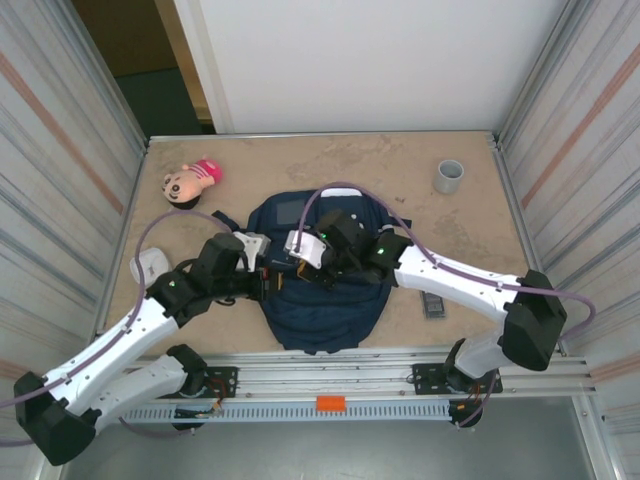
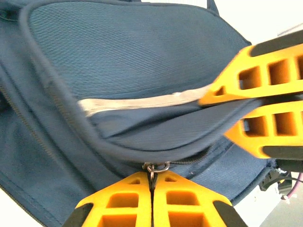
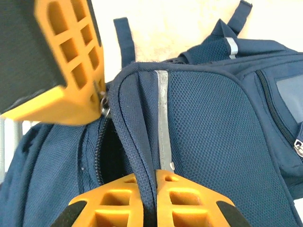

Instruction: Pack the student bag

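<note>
Top external view: the student bag [image 1: 320, 300] lies flat at the middle of the table's near edge, its top toward the far edge, with both arms bent over it. Step in hand, as judged: opening the main compartment. The right gripper [image 3: 149, 182] is clenched on the piped rim of the front panel. The left gripper [image 2: 151, 182] is clamped on the zipper pull [image 2: 152, 168], beside a gap already parted. The next move likely calls for drawing the pull along the teeth while the right holds the rim taut, without the small ring slipping free.

Ribbed metal walls flank the table [image 1: 400, 170]; a white wall closes the far side. A doll head [image 1: 190, 180] sits near the far left corner, a grey cup [image 1: 450, 176] near the far right corner, a white object [image 1: 150, 268] at the left edge, and a dark flat item [image 1: 433, 305] toward the near right.
</note>
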